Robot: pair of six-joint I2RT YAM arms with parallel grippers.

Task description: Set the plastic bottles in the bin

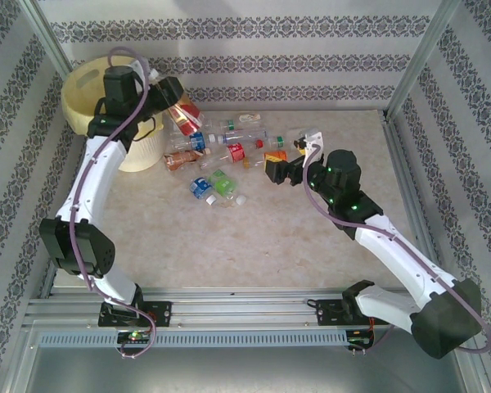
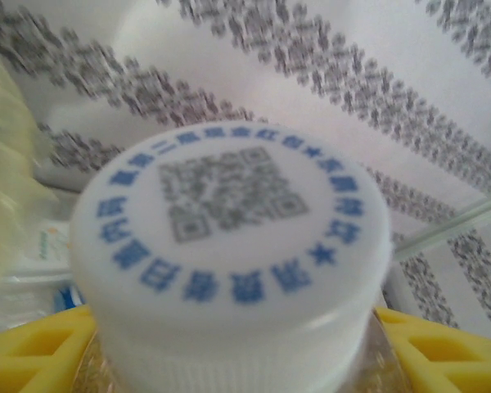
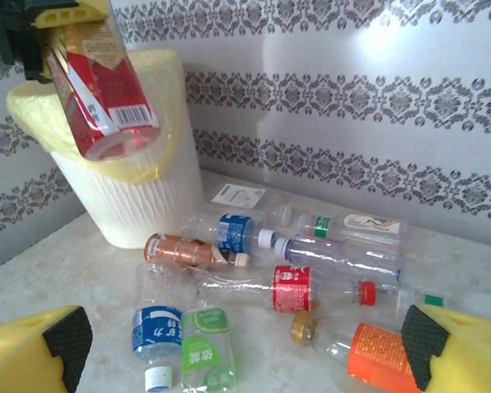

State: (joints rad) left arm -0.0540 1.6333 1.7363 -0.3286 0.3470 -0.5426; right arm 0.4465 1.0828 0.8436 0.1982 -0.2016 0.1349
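The left tool (image 1: 172,97) is pinched on a red-labelled bottle (image 1: 185,115), its yellow fingers (image 2: 33,352) pressed on either side just under the white cap (image 2: 229,237). The bottle hangs tilted, base down, just beside the rim of the bin (image 1: 82,86) at its 3 o'clock. The left arm rises from its base to an elbow at 9 o'clock; the forearm reaches toward 12 o'clock alongside the bin, with the wrist bent toward 3 o'clock. The right tool (image 1: 288,157) is spread wide and holds nothing. It sits high over the desk (image 1: 229,246) and points toward 9 o'clock at the heap's 3 o'clock edge. An orange-labelled bottle (image 3: 376,356) lies just inside one of its pads (image 3: 69,336). The right arm runs out to an elbow at 4 o'clock and folds back toward 10 o'clock. The other bottles (image 1: 221,160) lie loose on the desk between the bin and the right tool.
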